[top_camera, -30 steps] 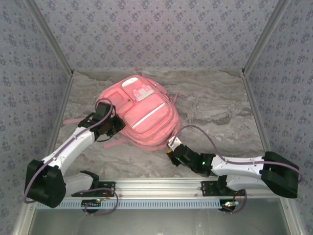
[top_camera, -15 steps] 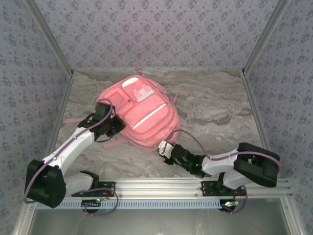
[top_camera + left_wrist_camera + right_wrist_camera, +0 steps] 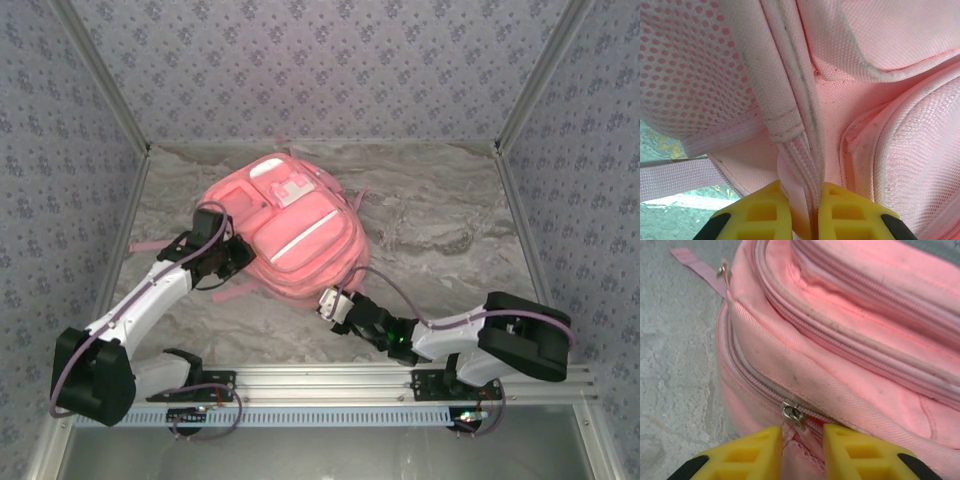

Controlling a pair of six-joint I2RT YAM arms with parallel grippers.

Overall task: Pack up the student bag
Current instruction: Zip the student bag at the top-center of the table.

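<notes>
The student bag (image 3: 290,235), a big pink backpack, lies flat in the middle of the table with its front pockets facing up. My left gripper (image 3: 235,258) is at its left side, shut on a ridge of pink webbing (image 3: 795,145) that runs up between the yellow fingers (image 3: 760,212). My right gripper (image 3: 328,303) is at the bag's near edge. In the right wrist view it (image 3: 802,442) is part open around the pink zip pull hanging from the metal slider (image 3: 791,412), with bag fabric bunched between the fingers. The zip left of the slider is closed.
Grey marbled table (image 3: 440,220) with patterned walls on three sides. An aluminium rail (image 3: 330,380) runs along the near edge. A loose pink strap (image 3: 145,246) trails off the bag to the left, and another strap with a metal ring (image 3: 695,262) lies on the table.
My right gripper has slid left along the bag's near edge, and the right arm's elbow has folded inward. The left gripper has kept its hold in place.
</notes>
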